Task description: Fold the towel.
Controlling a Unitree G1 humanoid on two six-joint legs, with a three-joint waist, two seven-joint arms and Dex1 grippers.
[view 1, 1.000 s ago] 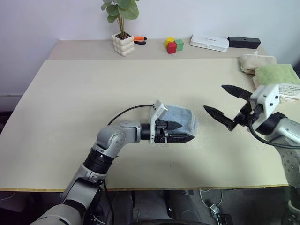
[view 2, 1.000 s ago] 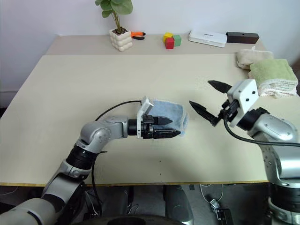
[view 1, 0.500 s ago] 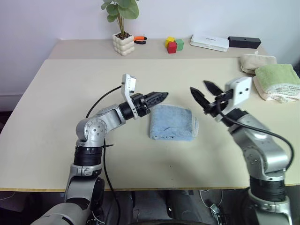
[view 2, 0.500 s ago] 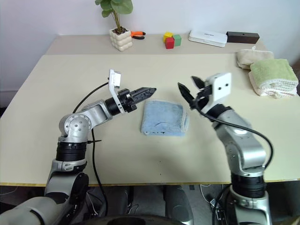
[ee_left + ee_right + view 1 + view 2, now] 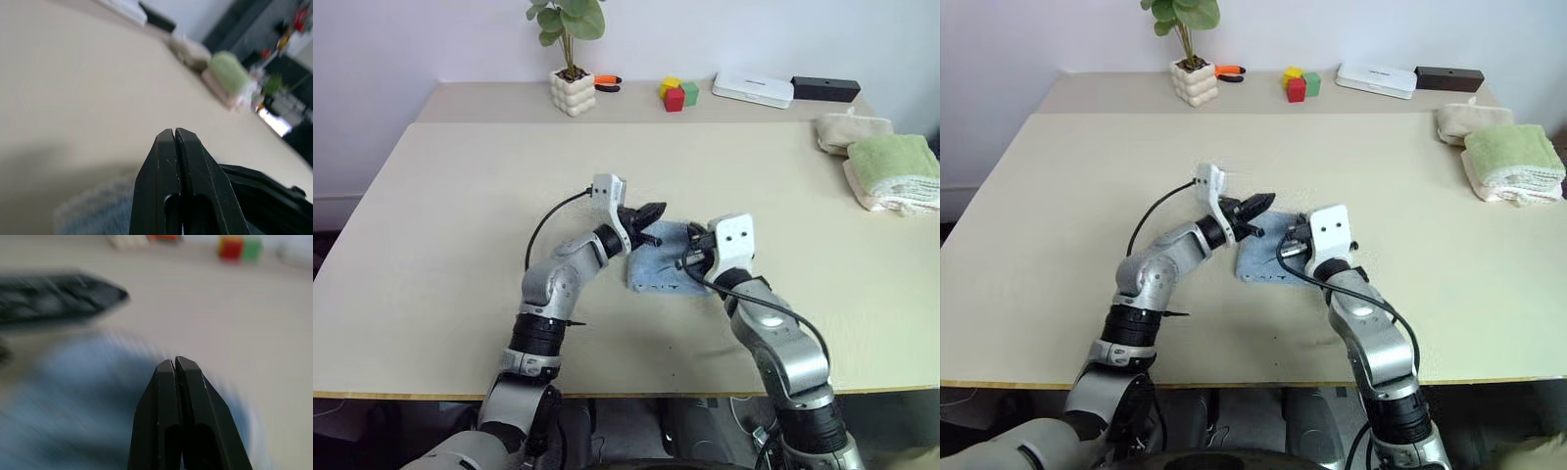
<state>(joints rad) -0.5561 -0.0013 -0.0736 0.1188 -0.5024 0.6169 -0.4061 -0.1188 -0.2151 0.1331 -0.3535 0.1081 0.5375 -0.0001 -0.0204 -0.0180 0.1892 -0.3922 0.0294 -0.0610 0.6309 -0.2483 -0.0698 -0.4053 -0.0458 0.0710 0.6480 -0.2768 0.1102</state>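
Two hands meet over the middle of the bench, both clenched with their black fingers pressed flat together and nothing between them, as each wrist view shows. The left hand points across toward the right hand, its tip above the far edge of the towel. That towel, light blue and fluffy, lies folded into a small pad on the bench directly beneath and between the two hands; the right hand sits low over the pad's near right part, and whether it touches the cloth cannot be told. In the right wrist view the blue cloth spreads under the closed fingers, with the left hand's dark tip just beyond. Well away to the right of the right hand, near the bench edge, rest a green folded towel on a pale one, and a beige folded towel just behind. Far beyond both hands, along the back, stand a potted plant, coloured blocks, a white box and a black box.
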